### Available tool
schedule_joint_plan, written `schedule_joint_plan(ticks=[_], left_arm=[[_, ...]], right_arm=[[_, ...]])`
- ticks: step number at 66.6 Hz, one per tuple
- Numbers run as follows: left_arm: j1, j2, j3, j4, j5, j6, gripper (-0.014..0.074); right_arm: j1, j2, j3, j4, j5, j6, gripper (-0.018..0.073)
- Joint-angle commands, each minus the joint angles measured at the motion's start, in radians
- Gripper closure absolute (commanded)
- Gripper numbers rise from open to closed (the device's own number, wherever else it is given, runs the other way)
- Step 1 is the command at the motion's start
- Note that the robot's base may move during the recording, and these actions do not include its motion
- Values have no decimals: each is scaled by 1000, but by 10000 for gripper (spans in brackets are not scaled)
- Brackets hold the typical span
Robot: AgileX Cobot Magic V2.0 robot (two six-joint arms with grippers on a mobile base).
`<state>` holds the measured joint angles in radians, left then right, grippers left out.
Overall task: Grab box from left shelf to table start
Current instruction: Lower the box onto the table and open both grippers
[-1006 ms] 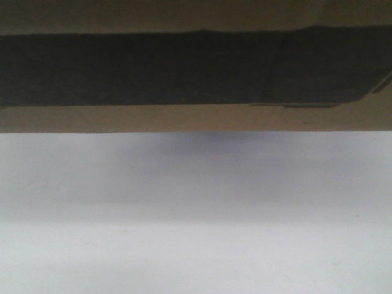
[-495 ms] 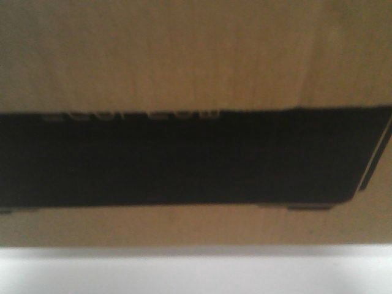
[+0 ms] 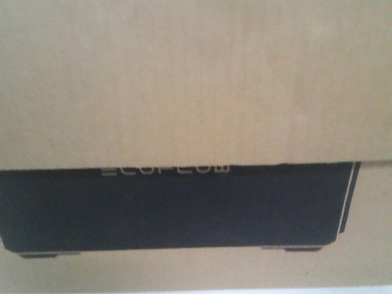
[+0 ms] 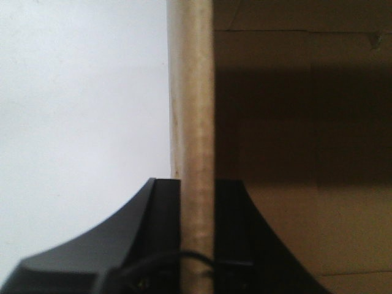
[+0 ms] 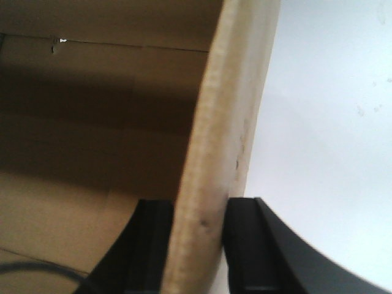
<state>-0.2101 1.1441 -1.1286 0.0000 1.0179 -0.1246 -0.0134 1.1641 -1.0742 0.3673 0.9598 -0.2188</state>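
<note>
Left wrist: box [image 4: 191, 122] wall (cardboard) between tool [image 4: 197, 202] jaws

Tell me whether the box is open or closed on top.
Open. Both wrist views look into the box's bare brown interior, and the left gripper and right gripper each straddle a wall edge.

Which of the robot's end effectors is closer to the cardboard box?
Neither: both are touching it. The left end effector is clamped on one upright wall of the box, and the right end effector is clamped on another wall.
</note>
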Motion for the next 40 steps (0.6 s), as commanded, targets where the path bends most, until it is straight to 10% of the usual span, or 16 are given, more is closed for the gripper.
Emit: schedule_joint_plan(ticks=[1, 22, 31, 40], left_arm=[[-5, 16, -43, -14, -106, 3, 696], [-5, 87, -43, -15, -97, 17, 694], [-5, 87, -43, -17, -91, 53, 659], [-5, 87, -43, -19, -78, 55, 444]], right_arm=[[0, 5, -39, 63, -71, -22, 494], [0, 25, -39, 47, -64, -22, 451], [0, 22, -39, 16, -54, -22, 277], [0, 21, -39, 8, -52, -22, 43]])
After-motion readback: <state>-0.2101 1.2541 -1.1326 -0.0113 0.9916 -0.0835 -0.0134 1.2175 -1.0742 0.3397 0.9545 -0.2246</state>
